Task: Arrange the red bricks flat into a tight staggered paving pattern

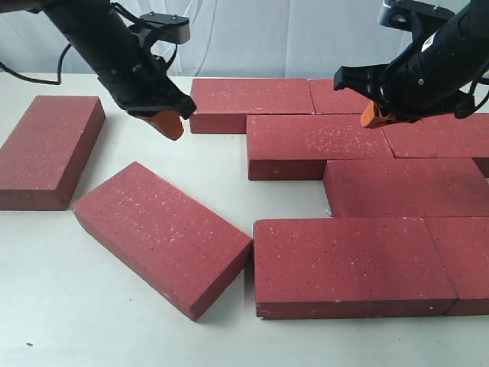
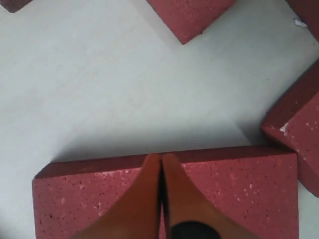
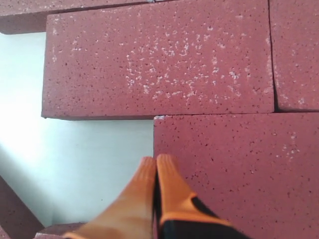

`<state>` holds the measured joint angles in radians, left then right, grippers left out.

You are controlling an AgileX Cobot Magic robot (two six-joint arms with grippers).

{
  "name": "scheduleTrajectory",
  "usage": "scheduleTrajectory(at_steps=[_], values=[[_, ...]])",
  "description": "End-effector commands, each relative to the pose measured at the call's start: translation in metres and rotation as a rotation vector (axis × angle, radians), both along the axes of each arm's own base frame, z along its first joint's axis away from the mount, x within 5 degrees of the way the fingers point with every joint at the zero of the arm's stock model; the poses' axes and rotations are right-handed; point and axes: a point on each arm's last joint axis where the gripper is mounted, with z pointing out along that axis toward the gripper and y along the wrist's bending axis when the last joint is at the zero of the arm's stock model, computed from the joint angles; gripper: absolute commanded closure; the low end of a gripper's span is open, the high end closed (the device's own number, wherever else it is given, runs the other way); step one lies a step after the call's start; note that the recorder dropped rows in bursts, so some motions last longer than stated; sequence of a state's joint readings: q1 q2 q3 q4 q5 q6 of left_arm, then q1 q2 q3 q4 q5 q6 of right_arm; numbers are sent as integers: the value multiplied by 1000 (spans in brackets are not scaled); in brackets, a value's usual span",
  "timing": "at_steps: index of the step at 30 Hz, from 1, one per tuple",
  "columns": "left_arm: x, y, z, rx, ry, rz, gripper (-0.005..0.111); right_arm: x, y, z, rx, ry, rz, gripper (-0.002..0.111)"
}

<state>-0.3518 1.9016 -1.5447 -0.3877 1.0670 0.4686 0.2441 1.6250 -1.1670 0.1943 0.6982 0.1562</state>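
Red bricks [image 1: 321, 145] lie flat, staggered, on the table [image 1: 46, 306]; two lie apart.

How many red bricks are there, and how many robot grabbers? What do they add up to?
red bricks: 9
grippers, the left gripper and the right gripper: 2
Total: 11

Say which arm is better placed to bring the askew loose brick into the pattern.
Left. The askew brick lies on the left arm's side, nearer the left pincer. The right pincer hovers over the laid bricks, farther away. Both pincers look shut.
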Motion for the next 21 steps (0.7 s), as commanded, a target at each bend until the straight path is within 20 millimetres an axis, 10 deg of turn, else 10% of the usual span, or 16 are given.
scheduleTrajectory(at_steps=[1,21], values=[[-20,6,11,-9,-52,-25,107,0,-2,5,-1,-14,3,109],[-87,11,-45,-156,-107,-510,107,0,-1,5,11,-14,-1,109]])
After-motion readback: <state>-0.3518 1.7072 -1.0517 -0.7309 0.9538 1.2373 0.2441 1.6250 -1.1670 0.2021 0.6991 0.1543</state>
